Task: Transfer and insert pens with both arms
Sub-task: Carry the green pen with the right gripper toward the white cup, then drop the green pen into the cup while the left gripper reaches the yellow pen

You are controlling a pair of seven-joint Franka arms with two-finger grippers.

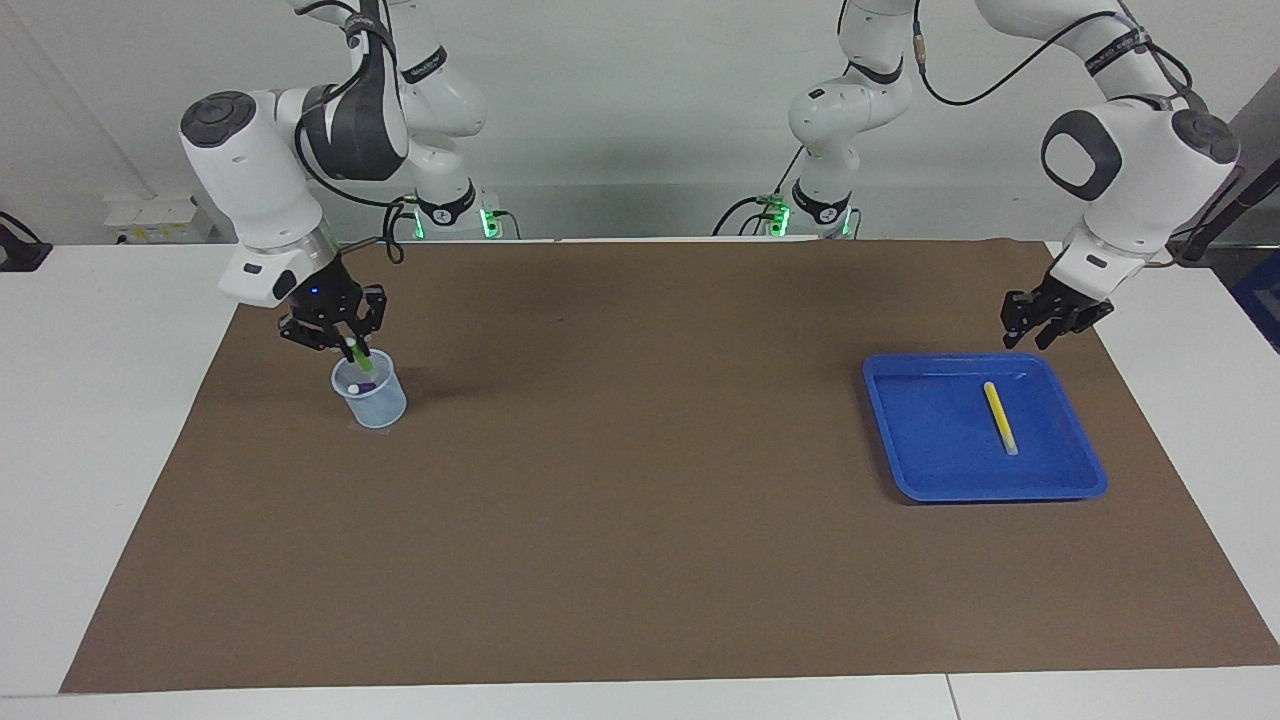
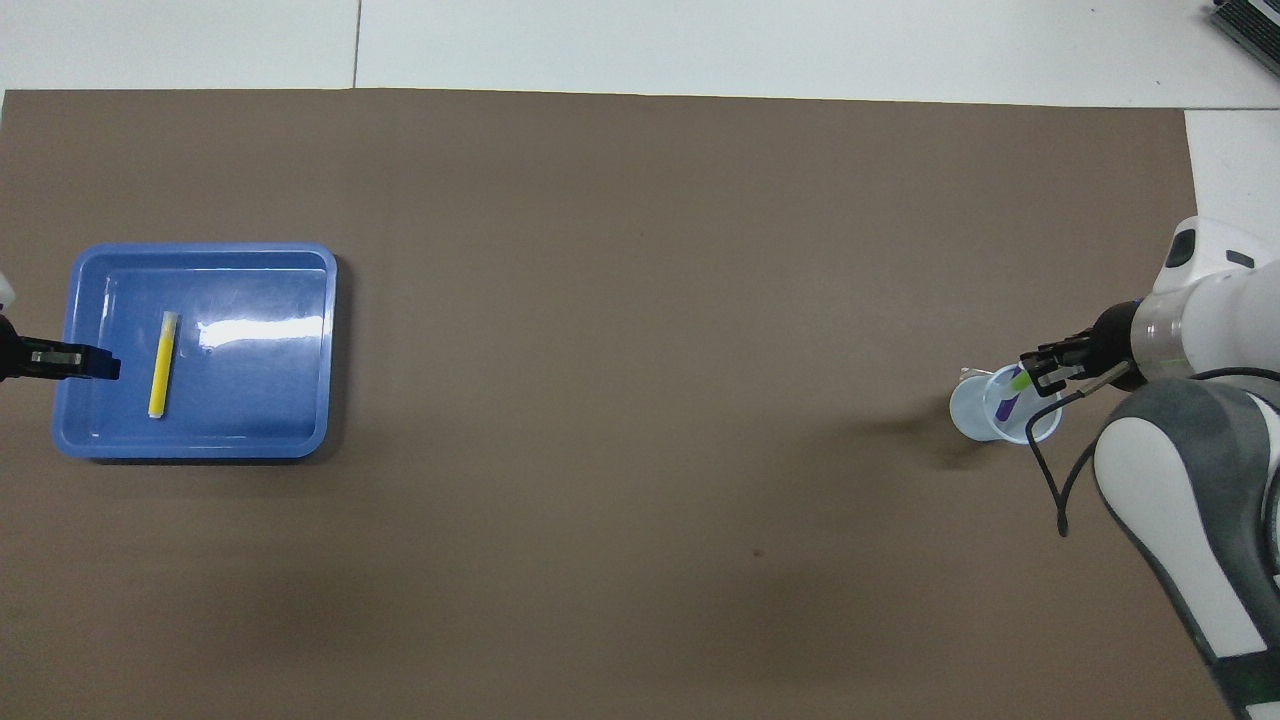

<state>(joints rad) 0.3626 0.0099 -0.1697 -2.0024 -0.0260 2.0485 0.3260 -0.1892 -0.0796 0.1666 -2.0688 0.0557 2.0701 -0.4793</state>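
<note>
Over the clear plastic cup (image 1: pixel 369 391) at the right arm's end of the brown mat (image 1: pixel 640 480), right gripper (image 1: pixel 345 342) clamped on green pen (image 1: pixel 358 356), lower end already inside the rim, purple pen (image 1: pixel 354 387) lying in the cup. Insertion step, apparently near done; next probably needs a release and a straight lift clear without tipping the cup. Yellow pen (image 1: pixel 999 417) lying in blue tray (image 1: pixel 905 470) at the left arm's end, not yet taken. Left gripper (image 1: pixel 1047 322) waiting over the tray's robot-side rim, holding nothing, jaws half open. Facing view gives height of gripper above cup; overhead view shows purple pen (image 2: pixel 1007 405) beside green pen (image 2: pixel 1020 381), plus left gripper (image 2: pixel 95 363) covering the tray's edge.
</note>
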